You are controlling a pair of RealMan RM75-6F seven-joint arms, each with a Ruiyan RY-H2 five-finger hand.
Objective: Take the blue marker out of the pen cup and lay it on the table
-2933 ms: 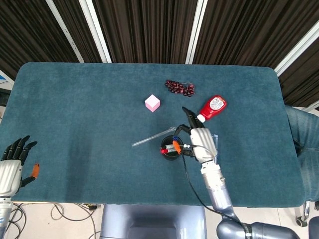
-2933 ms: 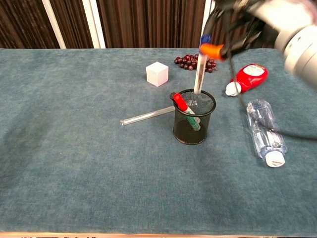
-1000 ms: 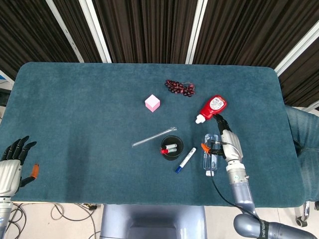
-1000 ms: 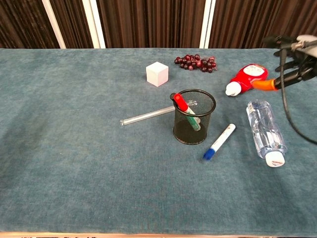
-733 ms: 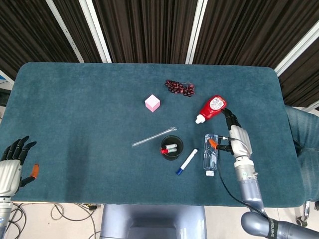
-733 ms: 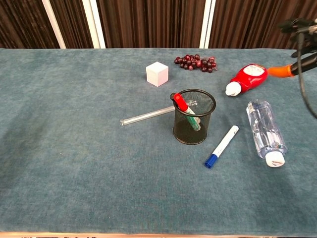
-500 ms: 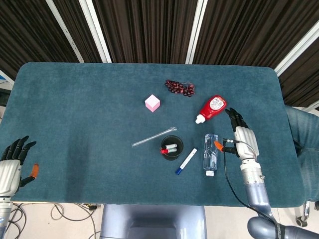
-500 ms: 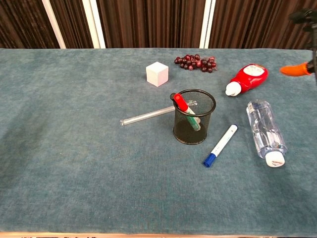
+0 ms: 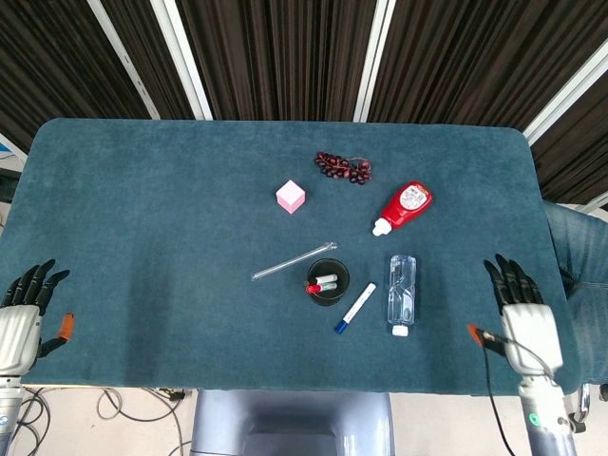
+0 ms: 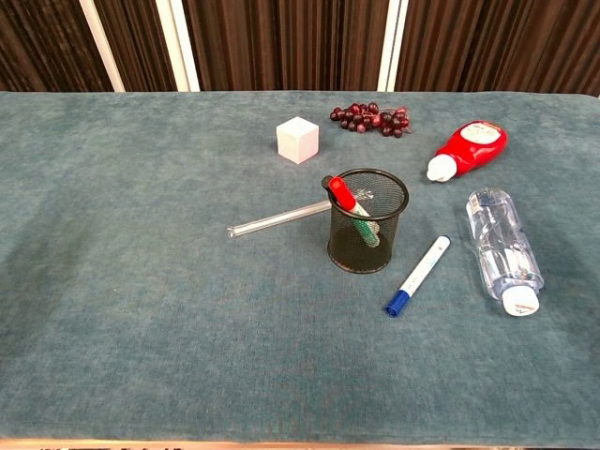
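The blue marker (image 9: 353, 307) (image 10: 418, 275) lies flat on the table, just right of the black mesh pen cup (image 9: 328, 282) (image 10: 367, 220). A red marker and a green one stand in the cup. My right hand (image 9: 523, 320) hovers at the table's front right corner, fingers spread, holding nothing, far from the marker. My left hand (image 9: 21, 318) hovers at the front left edge, fingers spread and empty. Neither hand appears in the chest view.
A clear plastic bottle (image 9: 401, 293) (image 10: 503, 253) lies right of the marker. A red squeeze bottle (image 9: 403, 206) (image 10: 468, 146), grapes (image 9: 343, 167) (image 10: 369, 118), a pink cube (image 9: 291, 197) (image 10: 298, 139) and a glass rod (image 9: 293, 260) (image 10: 279, 217) lie farther back.
My right hand has drawn back from beside the clear bottle to the table's front right corner and left the chest view. The blue marker lies still on the table.
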